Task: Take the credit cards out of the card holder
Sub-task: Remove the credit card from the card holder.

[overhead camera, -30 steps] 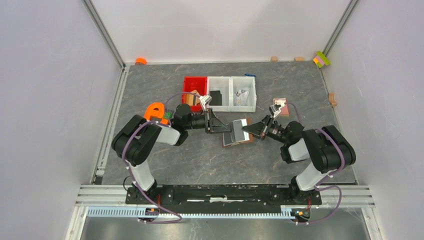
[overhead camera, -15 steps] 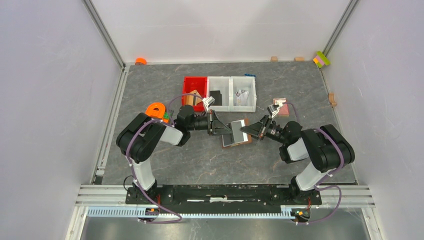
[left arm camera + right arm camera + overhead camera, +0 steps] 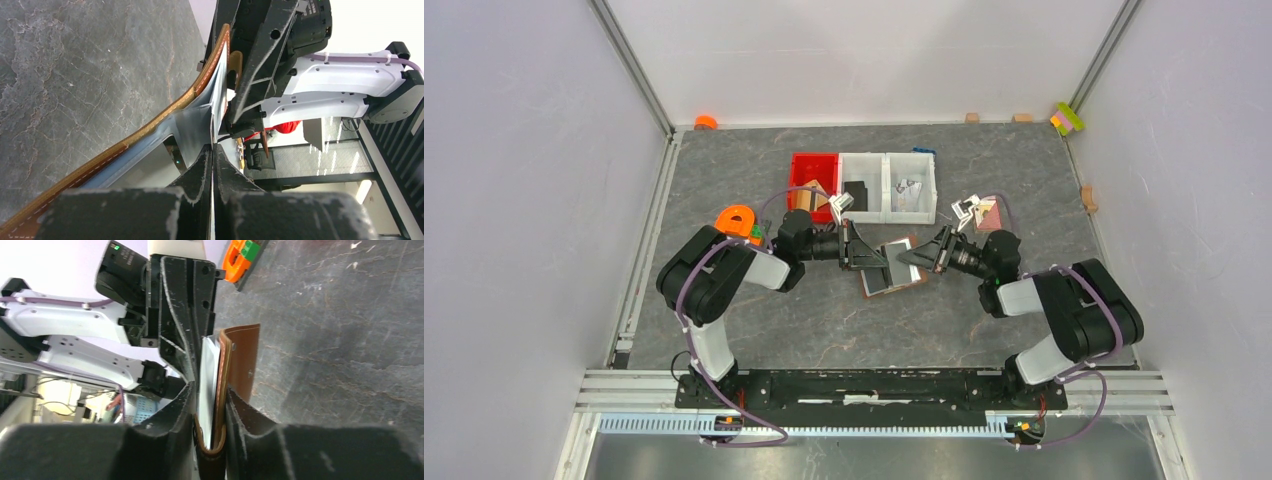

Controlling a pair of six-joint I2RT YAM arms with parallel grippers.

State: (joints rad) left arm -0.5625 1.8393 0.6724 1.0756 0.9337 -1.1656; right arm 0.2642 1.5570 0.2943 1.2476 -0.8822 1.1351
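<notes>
Between the two arms, above the grey table [image 3: 824, 320], the card holder [image 3: 890, 268] hangs a little nearer the left arm than before. The left gripper [image 3: 212, 150] has closed and pinches its pale lining. The right gripper [image 3: 210, 390] has moved further over the brown fold, jaws apart around it; I cannot tell whether they press. Behind stands the red bin [image 3: 813, 160].

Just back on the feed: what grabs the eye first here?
Both arms meet at mid-table on the brown card holder. The left gripper is shut on its pale lining, while the right gripper straddles the leather edge; whether it clamps is unclear. Behind them sits a bright red bin.
</notes>
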